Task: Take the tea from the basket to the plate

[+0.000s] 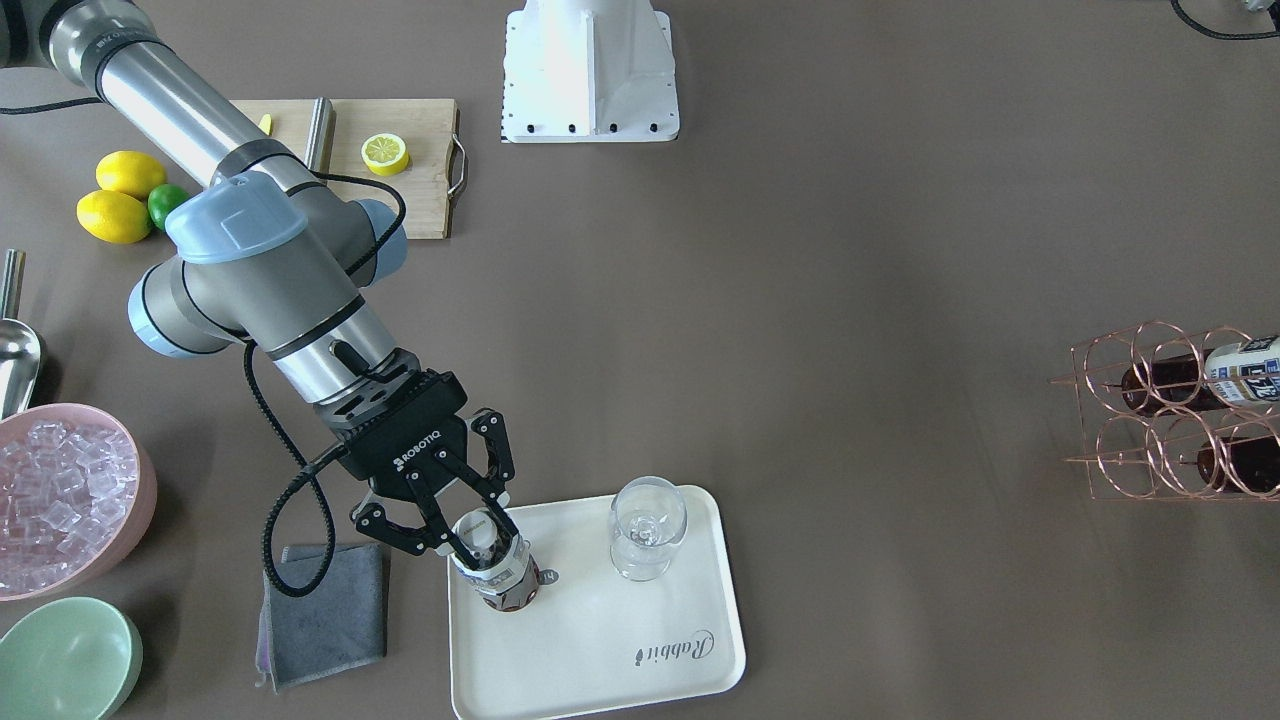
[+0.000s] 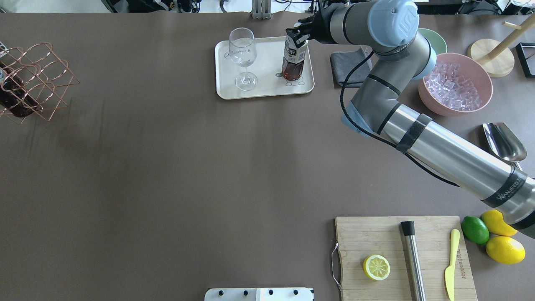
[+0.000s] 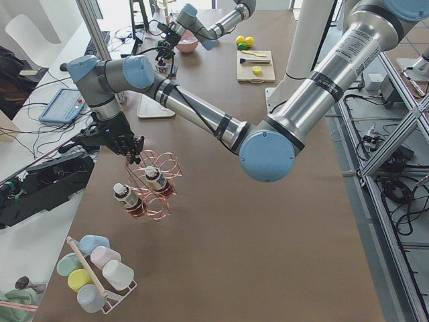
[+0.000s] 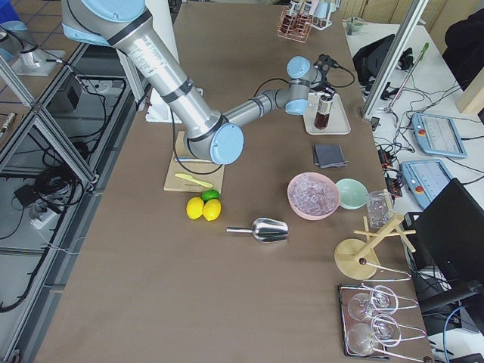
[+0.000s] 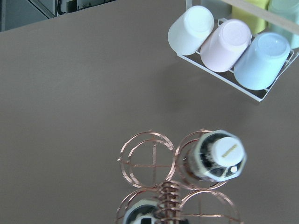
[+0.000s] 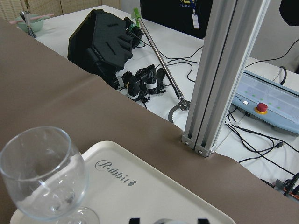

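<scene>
The tea (image 1: 505, 585) stands upright on the plate (image 1: 600, 640), close to the plate's edge on the cloth side, its base beside the line drawing. The right gripper (image 1: 483, 535) comes down on it at a slant, its two fingers set narrow to either side of the white cap and opening to let go of the bottle's top. In the right wrist view only the two black fingertips and a sliver of the cap show at the bottom edge. A glass (image 1: 648, 525) stands on the same plate, apart from the tea, and the "Rabbit" script lies at the far side from the robot. Just off the plate, on the robot's right, lies a grey cloth (image 1: 325, 610). Beyond it are a green bowl (image 1: 65, 655), a pink bowl of ice (image 1: 60, 500) and a metal scoop (image 1: 15, 355). Nearer the robot is a board (image 1: 410, 190) with a lemon half (image 1: 385, 153), and beside it two lemons (image 1: 115, 215) and a lime (image 1: 165, 203). The basket (image 1: 1160, 420) is well apart at the table's left end, with two more bottles (image 1: 1240, 370) in its rings. The left gripper (image 3: 127, 151) is at the basket's handle, gripping it.
</scene>
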